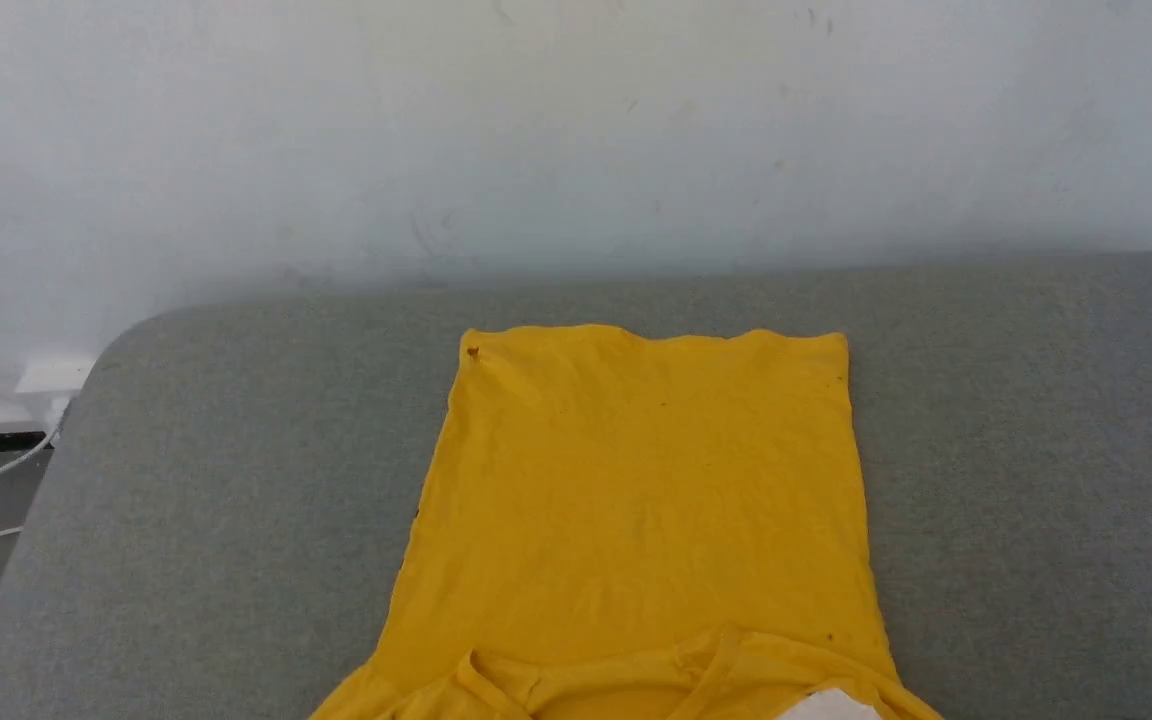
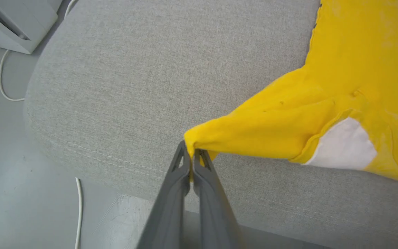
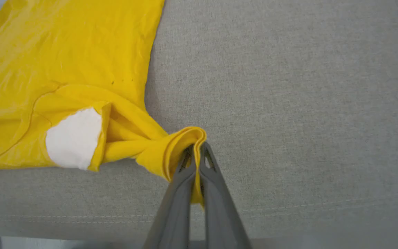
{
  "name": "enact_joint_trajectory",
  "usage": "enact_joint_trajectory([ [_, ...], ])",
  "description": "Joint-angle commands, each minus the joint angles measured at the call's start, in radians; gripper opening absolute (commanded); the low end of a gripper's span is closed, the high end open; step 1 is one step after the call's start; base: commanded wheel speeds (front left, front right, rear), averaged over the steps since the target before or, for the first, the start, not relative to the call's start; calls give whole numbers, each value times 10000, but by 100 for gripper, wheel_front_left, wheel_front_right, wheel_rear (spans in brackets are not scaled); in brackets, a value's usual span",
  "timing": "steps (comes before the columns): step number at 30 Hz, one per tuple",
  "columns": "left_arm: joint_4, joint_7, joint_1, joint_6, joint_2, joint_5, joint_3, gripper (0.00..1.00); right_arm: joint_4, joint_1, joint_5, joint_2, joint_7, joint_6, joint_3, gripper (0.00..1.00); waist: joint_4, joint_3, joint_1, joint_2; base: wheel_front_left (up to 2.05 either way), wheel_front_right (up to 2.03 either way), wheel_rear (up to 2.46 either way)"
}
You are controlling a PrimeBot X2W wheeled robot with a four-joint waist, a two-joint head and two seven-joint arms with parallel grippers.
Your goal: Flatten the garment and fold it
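Where the garment (image 1: pixel 646 500) lies on the grey padded surface (image 1: pixel 1036 450), its plain yellow side is seen uppermost in the head view. It is spread largely flat, with the straight hem toward the pale wall (image 1: pixel 576 130) and the collar end at the near edge of the surface. A white patch (image 2: pixel 344 147) is noted at the near end, beside the neckline, where the fabric is turned back. In the left wrist view, the left gripper (image 2: pixel 192 152) is seen with its jaws pressed together on the bunched tip of the sleeve on that side. The cloth is drawn out to a point from the body toward the fingers, close to the surface's front edge. In the right wrist view, the right gripper (image 3: pixel 196 152) is likewise clamped on a folded roll of the opposite sleeve, with a little yellow fabric showing between and below the fingers. Light creases are observed across the body panel, and folds are gathered around the collar. A white cable (image 2: pixel 2 79) and a white unit (image 2: pixel 12 20) are recorded on the floor beyond the surface's rounded corner.
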Motion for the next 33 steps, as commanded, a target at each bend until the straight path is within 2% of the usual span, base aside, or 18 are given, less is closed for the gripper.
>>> enact_joint_trajectory([
  [1, -11, -24, 114, 99, -54, -12, -12, 0, 69, 78, -208, 4, 46, -19, 16, 16, 48, 82, 1, 0, 0, 0, 0],
  [2, -12, -98, 151, 118, -146, -35, -17, 0, 190, 113, -194, 54, 52, -19, 33, 40, 90, 122, 1, 0, 0, 0, 0],
  [4, -25, -301, 165, 78, -307, -54, -45, 0, 375, 142, -100, 93, -3, -19, 71, 100, 243, 256, 1, 0, 0, 0, 0],
  [10, 17, -997, -269, -172, -743, -39, -90, 0, 72, -396, 678, 270, -1152, -19, -707, 100, 993, 588, 1, 0, 0, 0, 0],
  [15, 87, -1391, -778, -394, -1071, 34, -298, 0, 622, -1878, 1194, 69, -1338, -19, -1705, 100, 1866, 951, 1, 0, 0, 0, 0],
  [21, 98, -1983, -1475, -657, -1602, 230, -687, 0, 3389, -5181, 1817, -918, -777, -19, -2231, 100, 2826, 1859, 1, 0, 0, 0, 0],
  [25, 159, -2436, -2042, -868, -1983, 363, -923, 0, 5365, -7516, 1968, -1813, -166, -19, -2045, 100, 3356, 2514, 1, 0, 0, 0, 0],
  [33, 545, -2954, -3032, -1238, -2538, 467, -1277, 0, 8156, -10885, 1697, -3027, 1953, -19, -1541, 100, 4037, 3742, 1, 0, 0, 0, 0],
])
